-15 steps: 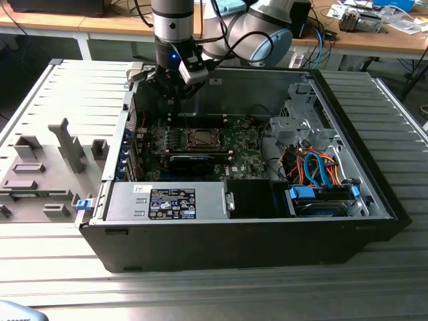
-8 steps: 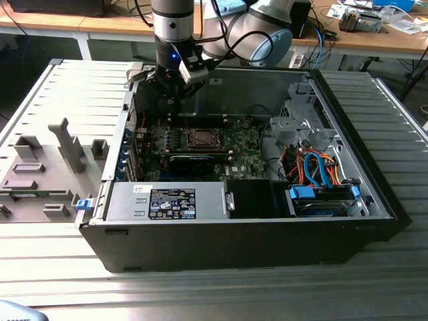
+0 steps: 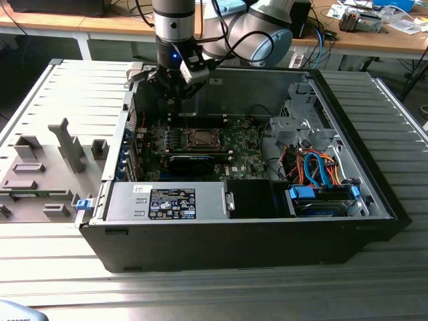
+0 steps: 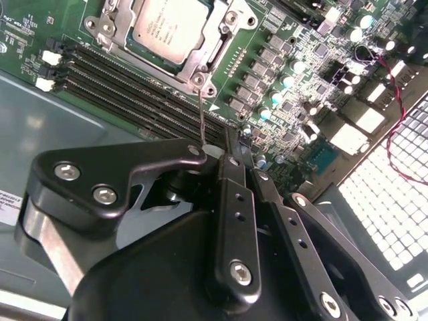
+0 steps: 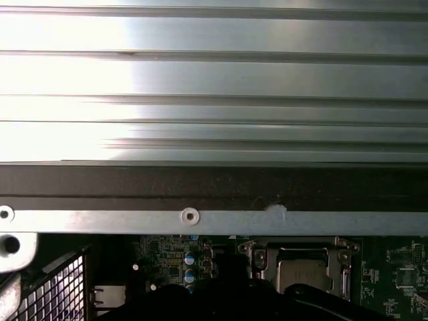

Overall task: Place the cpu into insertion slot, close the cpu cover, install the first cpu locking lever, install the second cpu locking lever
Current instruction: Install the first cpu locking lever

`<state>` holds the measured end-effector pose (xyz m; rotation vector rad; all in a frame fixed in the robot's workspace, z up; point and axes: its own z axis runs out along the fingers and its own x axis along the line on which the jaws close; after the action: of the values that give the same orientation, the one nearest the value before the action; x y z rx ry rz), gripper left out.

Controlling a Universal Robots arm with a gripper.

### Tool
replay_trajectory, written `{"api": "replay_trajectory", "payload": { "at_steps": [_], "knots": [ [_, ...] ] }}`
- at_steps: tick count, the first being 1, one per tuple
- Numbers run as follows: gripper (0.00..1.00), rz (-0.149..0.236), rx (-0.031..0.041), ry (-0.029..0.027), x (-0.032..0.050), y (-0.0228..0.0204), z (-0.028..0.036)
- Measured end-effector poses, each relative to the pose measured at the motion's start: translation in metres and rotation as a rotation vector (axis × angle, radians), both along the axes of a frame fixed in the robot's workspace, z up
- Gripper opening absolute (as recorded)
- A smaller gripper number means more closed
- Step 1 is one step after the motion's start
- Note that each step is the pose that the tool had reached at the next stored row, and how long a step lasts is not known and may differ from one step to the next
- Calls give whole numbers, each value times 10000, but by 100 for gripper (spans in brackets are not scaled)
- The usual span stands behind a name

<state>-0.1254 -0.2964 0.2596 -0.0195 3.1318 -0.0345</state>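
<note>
Your cpu sits flat in the insertion slot, cpu cover down. Your gripper looks pinched together, touching a thin locking lever.

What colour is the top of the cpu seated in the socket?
Dull silver-grey; the cpu shows best in the second wrist view.

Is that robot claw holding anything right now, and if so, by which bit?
It looks like the gripper is pinching the free end of a thin wire locking lever beside the cpu, though the contact itself is hard to make out.
</note>
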Motion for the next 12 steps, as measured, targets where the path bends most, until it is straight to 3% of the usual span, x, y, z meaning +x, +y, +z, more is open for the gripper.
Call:
{"api": "replay_trajectory", "payload": {
  "at_steps": [12],
  "knots": [
    [11,-1,0,1,84,0,0]
  ]
}}
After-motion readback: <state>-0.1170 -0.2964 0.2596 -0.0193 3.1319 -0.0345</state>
